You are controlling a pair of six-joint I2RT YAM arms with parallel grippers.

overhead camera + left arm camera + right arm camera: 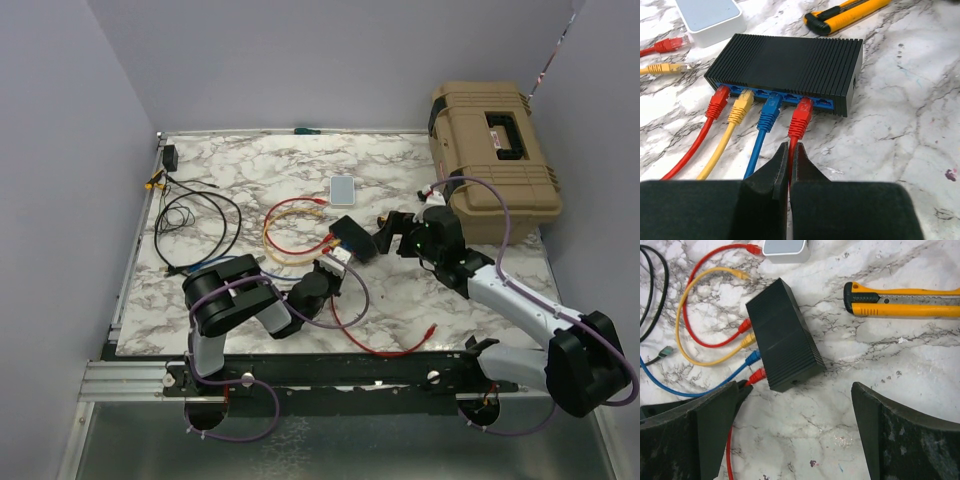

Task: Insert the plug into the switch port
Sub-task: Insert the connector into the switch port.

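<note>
The switch (790, 60) is laid flat on the marble table (900, 130), with its socket row turned toward the left wrist camera. Four plugs are seated in that row. From the left of that view they are a first red plug (717, 102), a yellow plug (741, 107), a blue plug (771, 111) and the fourth plug (801, 119), also red. One more socket is seen open to the right of it.

The left jaws are pressed together just short of the fourth plug. The red cable (790, 162) that trails from it is pinched in the thin slit between them. The switch itself is not touched by these jaws and lies just beyond their tips.

The right jaws are spread wide, with nothing held between them. In the right wrist view the switch (785, 335) is seen ahead of them and apart from both, and it is nearer the left-hand one. The fourth plug (757, 375) is found just beside that one.

A small grey-white box (710, 17) is set near the switch's far corner, and a yellow utility knife (905, 301) lies beyond its far long side. A tan hard case (495, 150) is placed at the table's far right.
</note>
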